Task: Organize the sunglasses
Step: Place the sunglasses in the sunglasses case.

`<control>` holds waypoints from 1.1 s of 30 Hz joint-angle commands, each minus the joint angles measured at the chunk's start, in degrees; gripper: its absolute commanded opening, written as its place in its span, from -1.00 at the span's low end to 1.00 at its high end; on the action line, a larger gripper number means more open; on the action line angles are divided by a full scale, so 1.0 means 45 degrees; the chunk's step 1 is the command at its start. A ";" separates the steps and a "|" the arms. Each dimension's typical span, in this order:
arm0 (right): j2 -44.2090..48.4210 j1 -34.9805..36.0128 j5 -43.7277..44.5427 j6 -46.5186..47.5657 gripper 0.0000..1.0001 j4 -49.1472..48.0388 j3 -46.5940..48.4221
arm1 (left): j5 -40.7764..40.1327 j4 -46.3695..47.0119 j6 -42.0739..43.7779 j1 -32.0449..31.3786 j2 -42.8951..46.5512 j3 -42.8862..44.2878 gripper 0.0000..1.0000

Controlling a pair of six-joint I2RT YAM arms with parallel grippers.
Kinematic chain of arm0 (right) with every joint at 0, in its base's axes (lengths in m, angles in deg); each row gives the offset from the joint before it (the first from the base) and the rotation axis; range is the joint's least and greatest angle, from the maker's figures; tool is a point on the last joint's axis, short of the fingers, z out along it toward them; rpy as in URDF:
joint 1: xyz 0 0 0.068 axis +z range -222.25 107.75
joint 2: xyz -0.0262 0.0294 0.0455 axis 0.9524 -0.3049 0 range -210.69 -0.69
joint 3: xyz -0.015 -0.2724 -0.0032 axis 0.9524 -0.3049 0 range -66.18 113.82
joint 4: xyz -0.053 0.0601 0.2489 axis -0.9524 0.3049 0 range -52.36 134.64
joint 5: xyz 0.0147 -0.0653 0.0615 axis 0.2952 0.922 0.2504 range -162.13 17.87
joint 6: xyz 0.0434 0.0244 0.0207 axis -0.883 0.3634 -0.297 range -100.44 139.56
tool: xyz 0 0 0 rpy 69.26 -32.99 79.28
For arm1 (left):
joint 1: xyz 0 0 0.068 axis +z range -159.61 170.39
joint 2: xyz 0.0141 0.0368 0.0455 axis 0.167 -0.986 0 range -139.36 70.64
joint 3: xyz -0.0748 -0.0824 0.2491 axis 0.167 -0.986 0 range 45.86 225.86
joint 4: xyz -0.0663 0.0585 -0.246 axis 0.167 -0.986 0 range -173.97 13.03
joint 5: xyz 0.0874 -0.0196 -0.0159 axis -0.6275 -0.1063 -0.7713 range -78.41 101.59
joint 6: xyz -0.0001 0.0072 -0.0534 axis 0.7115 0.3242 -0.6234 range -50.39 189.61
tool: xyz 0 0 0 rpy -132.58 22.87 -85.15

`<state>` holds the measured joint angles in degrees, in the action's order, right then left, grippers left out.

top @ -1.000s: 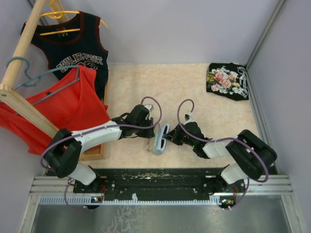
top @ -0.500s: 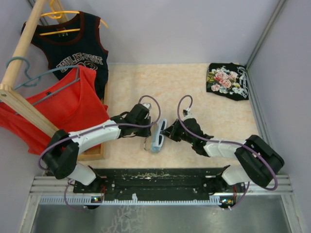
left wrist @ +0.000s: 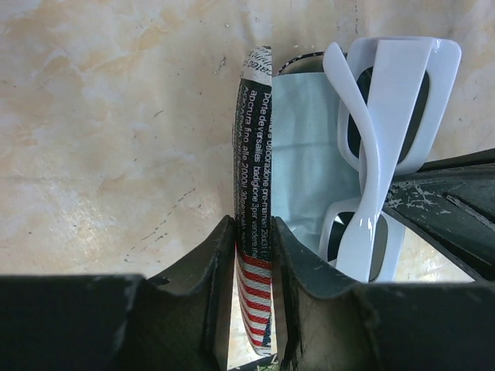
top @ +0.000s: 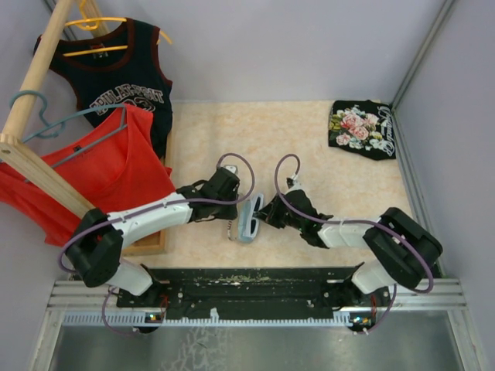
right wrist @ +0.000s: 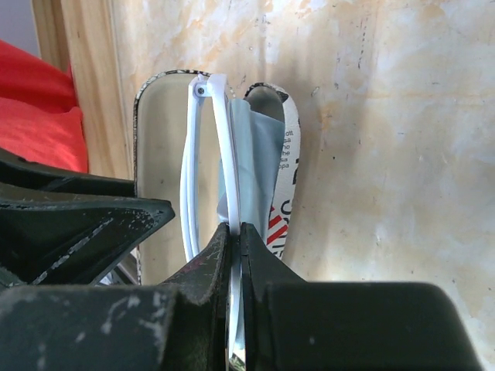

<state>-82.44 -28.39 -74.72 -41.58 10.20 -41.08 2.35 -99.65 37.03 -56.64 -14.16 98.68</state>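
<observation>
Clamping the left gripper (left wrist: 254,247) onto one wall of the open case (left wrist: 251,131), pinching that flag-print edge between both fingers and holding the mouth open on the table (left wrist: 108,116). Nipping the sunglasses (left wrist: 390,100) with the right gripper (right wrist: 234,243), squeezing the thin white frame edge-on between fingertips pressed almost together. Holding the folded pair just beyond the right fingertips and just beside the left fingers, on the far side of the pinched wall, lying against the light-blue cloth (left wrist: 309,162) at the case mouth. Not being able to tell from either wrist view whether already resting on the case floor.

Judging the main hazard:
- **Weak grip:** gripping so narrow a strip of smooth plastic, and so inviting a twist or slide out of the right fingers during any push deeper.
- **Snag on the rim:** catching the frame's far corner on the case rim beyond the fingertips, tipping the pair out onto the table instead of in.
- **Cloth in the way:** possibly bunching the cloth under the lenses, stopping the pair from seating flat.
- **Case slipping:** losing the case wall from the left pinch, letting the case fold shut on the glasses or skid away.
- **Crowded fingers:** working with both sets of fingers close together, so courting a knock between them while letting go.
</observation>
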 commanded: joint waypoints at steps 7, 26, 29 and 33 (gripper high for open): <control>-0.0804 0.0264 0.0034 -0.0143 -1.00 -0.0973 0.0842 | -0.0630 -0.0129 -0.0403 -0.0261 0.0157 0.0450 -0.41; -0.1565 0.0859 -0.0024 -0.0211 -1.00 -0.0641 0.1307 | -0.1142 -0.0408 -0.0645 -0.0317 0.0093 0.0568 -0.38; -0.1465 0.0973 0.0089 -0.0219 -1.00 -0.0420 0.1284 | -0.1149 -0.0470 -0.0632 -0.0312 0.0060 0.0639 -0.38; -0.1368 0.1021 0.0284 -0.0065 -1.00 -0.0059 0.1334 | -0.1258 -0.0566 -0.0669 -0.0349 0.0100 0.0705 -0.37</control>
<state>-88.85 -24.65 -74.68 -42.19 10.04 -37.86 -1.95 -102.19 34.78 -57.75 -14.18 99.42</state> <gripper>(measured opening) 0.042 0.312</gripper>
